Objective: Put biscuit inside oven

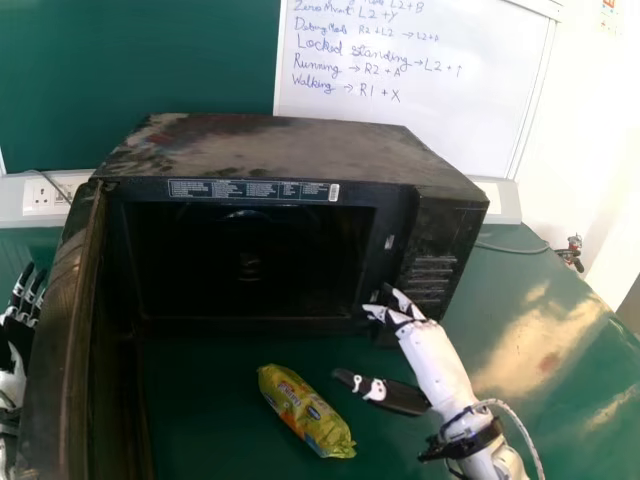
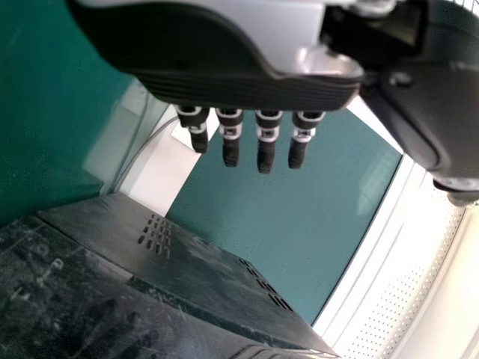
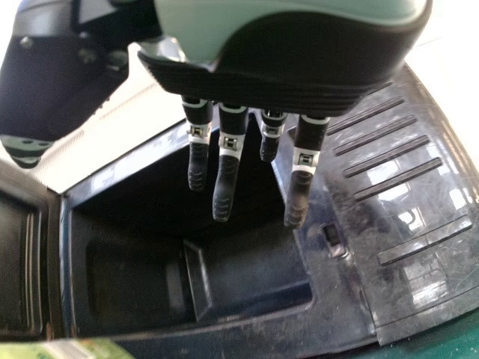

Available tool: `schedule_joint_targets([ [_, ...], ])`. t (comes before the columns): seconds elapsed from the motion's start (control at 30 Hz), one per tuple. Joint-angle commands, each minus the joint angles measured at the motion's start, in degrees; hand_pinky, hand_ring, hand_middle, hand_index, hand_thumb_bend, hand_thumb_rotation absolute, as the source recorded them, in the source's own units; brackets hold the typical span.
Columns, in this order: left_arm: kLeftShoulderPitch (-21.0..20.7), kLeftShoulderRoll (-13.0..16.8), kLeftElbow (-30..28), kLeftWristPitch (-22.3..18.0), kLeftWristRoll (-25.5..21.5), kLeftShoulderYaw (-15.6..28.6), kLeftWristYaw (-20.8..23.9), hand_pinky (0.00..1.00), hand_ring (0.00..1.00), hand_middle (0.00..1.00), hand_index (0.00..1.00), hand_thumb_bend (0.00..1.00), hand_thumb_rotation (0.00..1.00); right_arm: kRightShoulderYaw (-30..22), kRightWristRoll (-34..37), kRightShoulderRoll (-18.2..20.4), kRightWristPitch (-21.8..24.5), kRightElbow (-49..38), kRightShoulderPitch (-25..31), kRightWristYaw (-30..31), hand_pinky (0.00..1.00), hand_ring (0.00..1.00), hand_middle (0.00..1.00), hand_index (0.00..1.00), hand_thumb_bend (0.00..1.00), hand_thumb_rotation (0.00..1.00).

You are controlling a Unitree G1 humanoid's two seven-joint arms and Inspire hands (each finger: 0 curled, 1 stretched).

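Right hand [image 1: 440,365]: centre right of the frame, open wide, fingers straight and thumb [image 1: 392,393] well apart from them. Fingertips are near the oven [image 1: 290,150] front, by the cavity [image 1: 250,265]'s lower right corner; contact cannot be told. Left hand [image 1: 10,385]: left edge of the frame, open, fingers straight, on the outer side of the door [image 1: 72,330].

Biscuit [image 1: 305,412]: in its yellow packet, lying flat at lower centre of the frame, aslant, its far end toward the left. It is near the right thumb, apart from it. A gap separates it from the oven's lower front edge, and a wider one from the door.

The door stands swung open down the left of the frame. The cavity is open and dark inside; the control panel [image 1: 430,285] borders it on the right.

Table [image 1: 205,385]: green, glossy, with bright reflections at lower right. Behind the oven: a socket [image 1: 42,196] at left, a green wall panel [image 1: 130,60] at upper left, and a whiteboard [image 1: 430,90] with handwriting at upper centre and right.
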Motion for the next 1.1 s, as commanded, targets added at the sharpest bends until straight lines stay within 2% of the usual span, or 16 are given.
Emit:
schedule_joint_targets([
  [0.0, 1.49, -1.68, 2.11, -0.30, -0.19, 0.32, 0.36, 0.56, 0.66, 0.78, 0.90, 0.11, 0.00, 0.43, -0.80, -0.83, 1.23, -2.08, 0.78, 1.15, 0.54, 0.62, 0.68, 0.82, 1.00, 0.86],
  [0.07, 1.47, -1.66, 2.09, -0.13, -0.26, 0.31, 0.38, 0.60, 0.67, 0.78, 0.90, 0.11, 0.00, 0.64, -1.57, -0.79, 2.21, -3.19, 0.95, 1.67, 0.54, 0.62, 0.68, 0.82, 1.00, 0.86],
  [0.2, 1.49, -1.77, 1.90, -0.23, -0.27, 0.27, 0.43, 0.55, 0.66, 0.78, 0.90, 0.11, 0.00, 1.16, -2.41, -0.87, 4.54, -5.30, 1.14, 3.71, 0.52, 0.63, 0.69, 0.82, 1.00, 0.84],
  [0.3, 1.63, -1.84, 1.50, 0.01, -0.29, 0.18, 0.60, 0.57, 0.68, 0.79, 0.90, 0.11, 0.00, 1.61, -3.38, -1.05, 6.91, -7.55, 1.43, 5.88, 0.52, 0.64, 0.70, 0.82, 1.00, 0.85],
  [0.43, 1.72, -1.77, 1.36, 0.33, -0.22, 0.09, 1.02, 0.61, 0.68, 0.79, 0.90, 0.12, 0.00, 2.46, -4.01, -1.35, 10.92, -11.41, 1.91, 10.58, 0.53, 0.66, 0.70, 0.82, 1.00, 0.87],
  [0.7, 1.22, -1.62, 2.70, -0.38, -0.50, 0.39, -0.22, 0.59, 0.68, 0.79, 0.91, 0.10, 0.00, 4.07, -3.95, -2.40, 17.11, -17.46, 1.05, 20.76, 0.54, 0.67, 0.70, 0.81, 1.00, 0.90],
  [0.87, 0.91, -1.45, 3.29, -0.73, -0.37, 0.53, -0.37, 0.53, 0.66, 0.77, 0.90, 0.11, 0.00, 4.97, -4.18, -3.19, 16.84, -18.24, -0.30, 22.56, 0.54, 0.66, 0.70, 0.80, 1.00, 0.91],
  [1.07, 1.00, -1.52, 3.03, -0.43, -0.48, 0.54, -0.28, 0.53, 0.65, 0.78, 0.90, 0.10, 0.00, 5.74, -3.63, -3.70, 17.11, -19.47, -1.62, 25.54, 0.55, 0.67, 0.72, 0.81, 1.00, 0.89],
])
